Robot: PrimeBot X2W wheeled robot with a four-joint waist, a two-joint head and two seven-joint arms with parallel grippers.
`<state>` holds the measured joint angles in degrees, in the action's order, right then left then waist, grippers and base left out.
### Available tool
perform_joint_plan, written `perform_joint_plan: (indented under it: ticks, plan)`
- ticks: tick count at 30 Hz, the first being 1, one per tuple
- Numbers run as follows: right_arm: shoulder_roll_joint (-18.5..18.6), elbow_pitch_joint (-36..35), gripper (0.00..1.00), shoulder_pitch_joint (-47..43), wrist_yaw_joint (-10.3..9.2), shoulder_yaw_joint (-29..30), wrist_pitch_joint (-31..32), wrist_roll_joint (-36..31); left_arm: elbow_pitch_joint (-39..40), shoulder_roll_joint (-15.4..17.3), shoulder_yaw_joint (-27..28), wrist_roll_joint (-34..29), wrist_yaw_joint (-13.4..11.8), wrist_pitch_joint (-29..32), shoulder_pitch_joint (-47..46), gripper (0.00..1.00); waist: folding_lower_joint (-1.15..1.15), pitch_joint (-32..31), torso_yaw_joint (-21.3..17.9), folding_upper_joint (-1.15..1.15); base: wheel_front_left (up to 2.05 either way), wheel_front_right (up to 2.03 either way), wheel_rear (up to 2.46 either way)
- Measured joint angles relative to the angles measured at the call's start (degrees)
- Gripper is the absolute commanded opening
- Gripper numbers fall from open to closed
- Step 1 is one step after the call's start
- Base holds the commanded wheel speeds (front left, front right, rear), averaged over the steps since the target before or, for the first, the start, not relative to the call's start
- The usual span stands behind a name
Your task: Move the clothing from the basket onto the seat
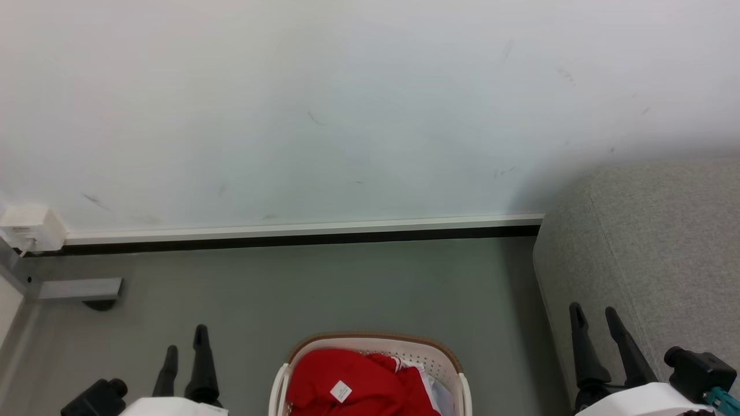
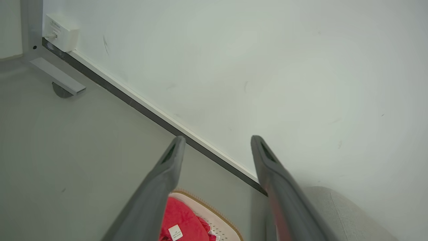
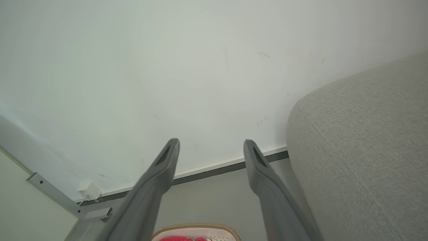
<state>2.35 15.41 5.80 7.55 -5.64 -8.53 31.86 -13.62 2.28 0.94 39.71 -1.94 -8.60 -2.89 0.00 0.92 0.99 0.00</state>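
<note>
basket (image 1: 378, 338) cropped btm, label (image 1: 340, 391) (tiny) unreadable

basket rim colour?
Brown, on the cream-white perforated basket; clearest in the head view.

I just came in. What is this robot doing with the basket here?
The robot faces the basket on the floor, and nothing has been picked up yet. The red clothing lies piled in the basket. The left gripper and the right gripper are both empty with their jaws open, one on each side of the basket. The grey seat, on the robot's right, has no clothing on the part in view.
</note>
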Motion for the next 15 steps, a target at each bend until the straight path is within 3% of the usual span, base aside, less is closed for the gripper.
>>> perform_joint_plan:
  ticks: [15]
  plan:
    - [0.1, 2.3, 1.0, 0.3, 0.0, 0.4, -2.1, -6.9, -0.2, 0.1, -0.1, -10.3, 0.5, -2.1, 0.5, 1.0, 0.0, 0.0, 0.1, 0.0, 0.0, 0.0, 0.0]
